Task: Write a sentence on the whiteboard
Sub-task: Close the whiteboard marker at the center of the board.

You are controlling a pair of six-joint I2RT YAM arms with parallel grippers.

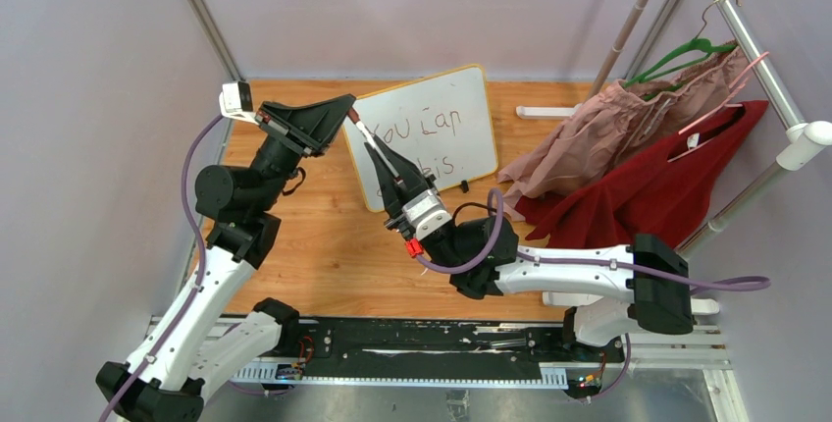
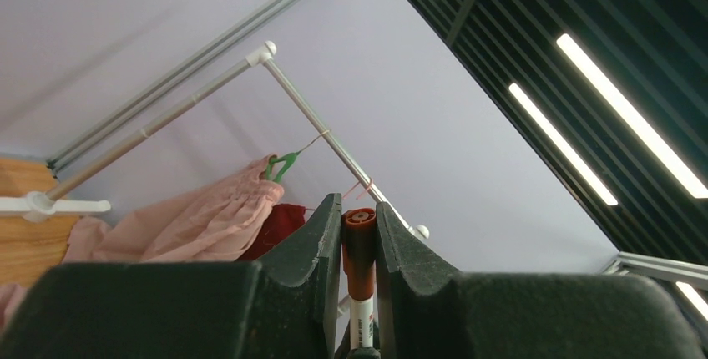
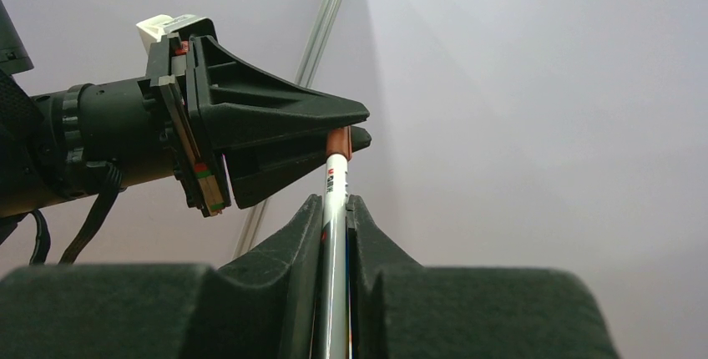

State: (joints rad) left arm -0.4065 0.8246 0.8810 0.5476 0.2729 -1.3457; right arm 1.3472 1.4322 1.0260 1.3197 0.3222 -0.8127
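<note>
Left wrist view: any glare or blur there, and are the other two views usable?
Left wrist: ceiling lights blow out at right, marker sharp, fingers dark. Right wrist: even light, no glare. Top: whiteboard evenly lit, writing legible where uncovered.

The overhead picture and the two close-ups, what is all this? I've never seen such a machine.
These are two robot arms mounted on a metal frame at the edge of a wooden table. The overhead picture looks down from behind them; each close-up comes from a wrist camera. A whiteboard sits on the table, its handwriting partly hidden by an arm. Clothes hang on a rack at right. Both grippers hold one marker: the left gripper its brown end, the right gripper its white barrel.
</note>
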